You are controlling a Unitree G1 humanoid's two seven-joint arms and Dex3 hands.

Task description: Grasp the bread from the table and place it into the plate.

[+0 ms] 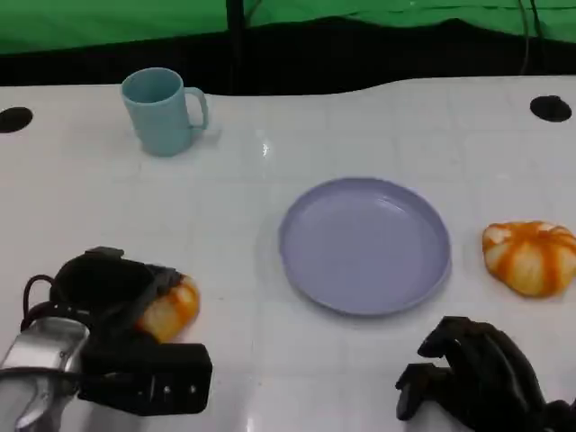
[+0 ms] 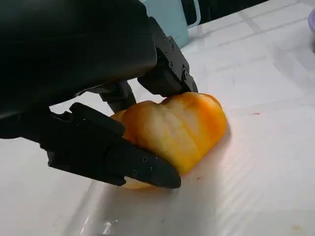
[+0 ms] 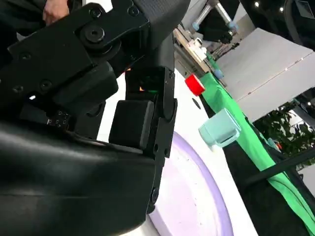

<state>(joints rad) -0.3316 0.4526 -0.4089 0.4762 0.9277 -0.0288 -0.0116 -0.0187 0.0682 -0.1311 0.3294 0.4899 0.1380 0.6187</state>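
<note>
While it lies on the table [image 1: 270, 225], bread [image 2: 172, 130] within the gripping left hand [image 1: 112, 297].

Head view looks down on table [image 1: 270, 270]; wrist views close, low.

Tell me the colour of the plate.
Pale lilac-purple, plain; the plate shows best in the head view.

Orange-and-white bread [image 1: 171, 309], lilac plate [image 1: 364, 245], pale blue mug [image 1: 164, 110], white table [image 1: 270, 180], green backdrop [image 1: 108, 22].
</note>
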